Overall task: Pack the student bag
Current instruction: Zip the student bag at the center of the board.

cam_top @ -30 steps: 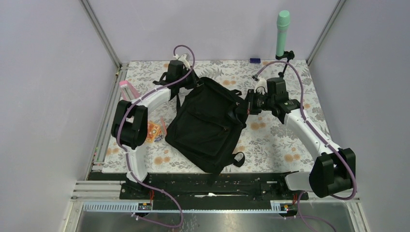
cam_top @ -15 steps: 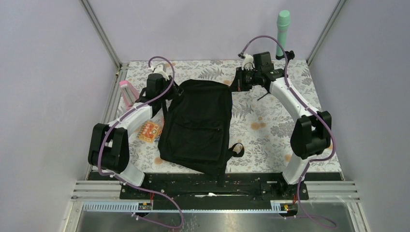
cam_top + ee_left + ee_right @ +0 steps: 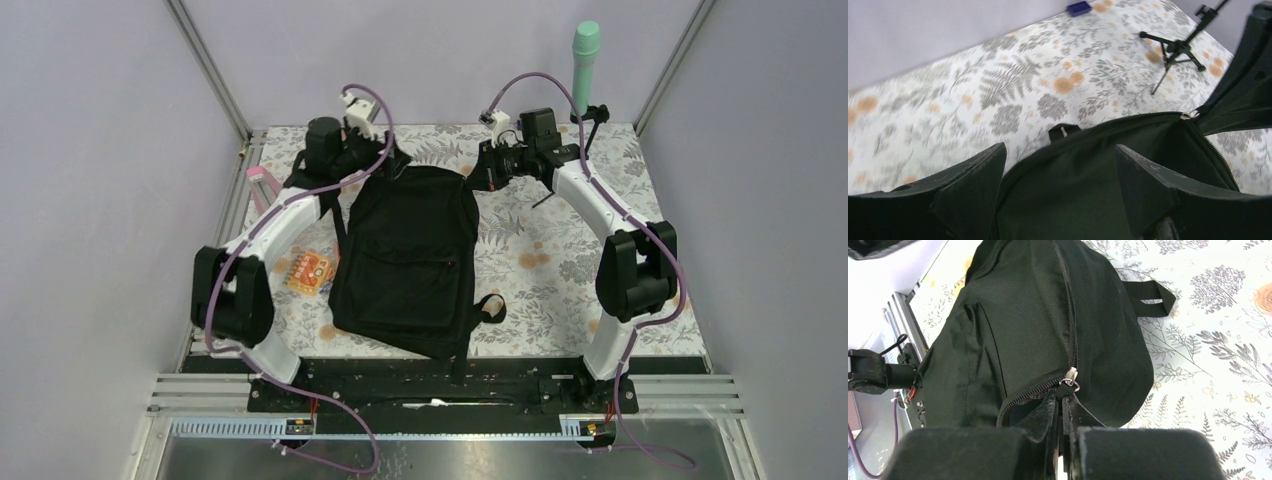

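The student bag (image 3: 410, 260), a large black backpack, lies flat in the middle of the table with its top toward the far wall. My left gripper (image 3: 385, 165) hovers over the bag's top left corner; in the left wrist view its fingers (image 3: 968, 185) stand wide open above the bag's black fabric (image 3: 1088, 170), gripping nothing. My right gripper (image 3: 487, 172) is at the bag's top right corner. In the right wrist view it (image 3: 1064, 392) is shut on the zip pull (image 3: 1071, 376) of the bag (image 3: 1023, 325), where the zip is partly open.
An orange packet (image 3: 310, 270) and a pink item (image 3: 262, 190) lie left of the bag. A mint-green cylinder (image 3: 584, 60) stands on a small black tripod (image 3: 1175, 47) at the back right. A small blue object (image 3: 1079, 7) lies by the far wall.
The bag went from lying askew to lying straight with its top at the far end. Both arms reached farther back. My left gripper opened and let go of the bag.
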Robot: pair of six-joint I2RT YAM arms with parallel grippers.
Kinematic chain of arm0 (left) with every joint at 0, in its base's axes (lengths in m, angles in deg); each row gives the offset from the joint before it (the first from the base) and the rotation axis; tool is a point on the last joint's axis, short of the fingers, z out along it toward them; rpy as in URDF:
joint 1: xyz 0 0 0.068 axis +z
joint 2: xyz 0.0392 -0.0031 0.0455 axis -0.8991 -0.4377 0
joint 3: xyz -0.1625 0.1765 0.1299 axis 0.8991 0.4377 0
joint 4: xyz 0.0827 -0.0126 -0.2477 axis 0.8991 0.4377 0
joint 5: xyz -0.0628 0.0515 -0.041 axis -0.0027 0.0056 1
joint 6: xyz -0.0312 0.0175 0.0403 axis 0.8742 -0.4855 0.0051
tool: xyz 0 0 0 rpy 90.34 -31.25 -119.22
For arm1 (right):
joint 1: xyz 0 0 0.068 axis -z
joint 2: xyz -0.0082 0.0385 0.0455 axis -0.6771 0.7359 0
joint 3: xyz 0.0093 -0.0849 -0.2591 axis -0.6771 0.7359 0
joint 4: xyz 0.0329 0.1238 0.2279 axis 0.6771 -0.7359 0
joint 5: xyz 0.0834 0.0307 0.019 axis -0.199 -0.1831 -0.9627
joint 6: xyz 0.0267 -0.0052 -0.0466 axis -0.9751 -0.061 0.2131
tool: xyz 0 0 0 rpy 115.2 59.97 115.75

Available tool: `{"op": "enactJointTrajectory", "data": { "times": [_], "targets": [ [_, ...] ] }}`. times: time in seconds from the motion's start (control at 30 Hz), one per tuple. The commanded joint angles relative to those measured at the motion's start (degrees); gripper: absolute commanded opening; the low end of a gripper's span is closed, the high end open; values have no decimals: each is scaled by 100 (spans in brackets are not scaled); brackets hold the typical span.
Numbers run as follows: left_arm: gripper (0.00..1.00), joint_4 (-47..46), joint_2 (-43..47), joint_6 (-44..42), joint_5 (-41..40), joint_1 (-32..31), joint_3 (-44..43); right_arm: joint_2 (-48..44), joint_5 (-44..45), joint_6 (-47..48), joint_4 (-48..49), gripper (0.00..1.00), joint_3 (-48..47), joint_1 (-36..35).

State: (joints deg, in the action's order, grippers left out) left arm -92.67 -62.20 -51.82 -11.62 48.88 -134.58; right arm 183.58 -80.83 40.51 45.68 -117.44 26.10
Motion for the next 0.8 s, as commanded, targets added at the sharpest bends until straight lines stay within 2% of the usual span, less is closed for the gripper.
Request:
{"op": "enactJointTrajectory", "data": {
  "times": [0.0, 0.13, 0.23, 0.4, 0.77],
  "targets": [
    [82, -97, -727, -1265, 1253, -242, -884, -124, -670, 167, 676, 0, -299, -19],
    [82, 823, -1586, -1635, 1546, -468, -2128, -72, -720, 177, 678, 0, -316, -22],
    [82, 1384, -2043, -1906, 1608, -649, -2695, -53, -725, 171, 676, 0, -329, -16],
    [82, 1437, -2310, -1886, 1718, -777, -2894, -65, -733, 163, 669, 0, -342, -19],
    [87, 1482, -2375, -1737, 2079, -799, -2698, -5, -742, 107, 674, 0, -339, -19]
  ]
}}
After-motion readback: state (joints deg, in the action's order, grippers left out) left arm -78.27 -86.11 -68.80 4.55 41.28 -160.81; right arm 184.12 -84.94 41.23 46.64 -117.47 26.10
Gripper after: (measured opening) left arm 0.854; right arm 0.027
